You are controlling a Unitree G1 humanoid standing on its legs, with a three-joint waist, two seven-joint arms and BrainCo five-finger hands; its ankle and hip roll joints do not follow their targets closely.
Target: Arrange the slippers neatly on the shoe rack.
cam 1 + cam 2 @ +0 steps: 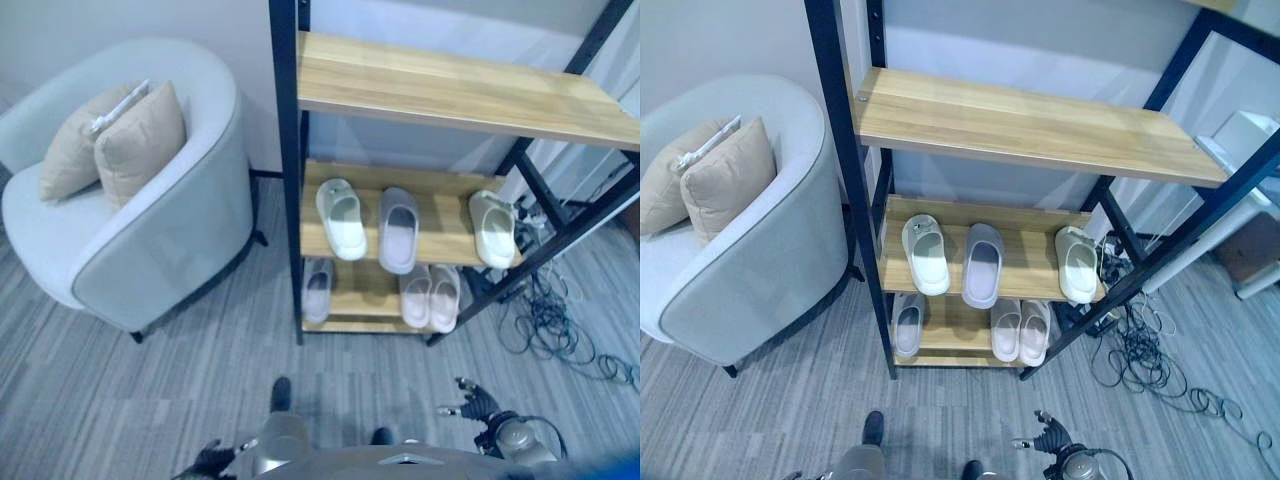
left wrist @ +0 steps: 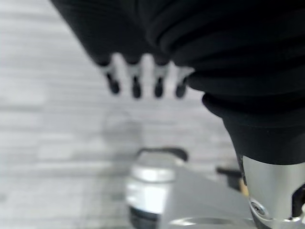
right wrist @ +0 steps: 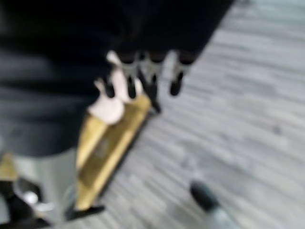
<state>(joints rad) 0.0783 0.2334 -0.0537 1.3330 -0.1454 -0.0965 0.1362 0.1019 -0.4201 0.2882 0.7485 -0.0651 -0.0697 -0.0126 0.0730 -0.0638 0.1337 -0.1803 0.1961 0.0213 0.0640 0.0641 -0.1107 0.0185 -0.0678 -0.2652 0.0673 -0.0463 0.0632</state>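
A: Left eye view first: the shoe rack (image 1: pixel 288 150) stands beside a pale armchair (image 1: pixel 150 220) with two tan cushions (image 1: pixel 140 135). The middle shelf (image 1: pixel 440 235) carries three slippers: a white slipper (image 1: pixel 341 219), a grey slipper (image 1: pixel 398 230) just beside it, and another white slipper (image 1: pixel 494 228) well apart at the right end. The bottom shelf (image 1: pixel 362 300) has a single pale slipper (image 1: pixel 317 289) at the left and a pink pair (image 1: pixel 431 295) side by side.

B: And the hands?

A: Both low, near the floor. The right hand (image 1: pixel 475 402) hangs with fingers spread, holding nothing. The left hand (image 1: pixel 213 460) barely peeks in at the bottom edge.

B: Right eye view?

A: Same layout, plus the bare top shelf (image 1: pixel 1040 125) and a tangle of cables (image 1: pixel 1140 365) on the floor at the rack's right foot.

B: That looks like trouble.

A: It could be. A reach for the far-right slipper passes near those cables and the slanted black brace (image 1: pixel 1160 260); a snag or a knock there might jolt the shelf and scatter the slippers.

B: Left wrist view?

A: The left hand's fingers (image 2: pixel 136 86) hang straight and relaxed over grey flooring, grasping nothing.

B: Right wrist view?

A: The right hand's fingers (image 3: pixel 176 81) are loose and empty too, with the rack's lower shelf (image 3: pixel 112 143) and a pink slipper (image 3: pixel 112 102) past them. The other risk: the white pair is split, and dragging one across could shove the grey one off the front edge.
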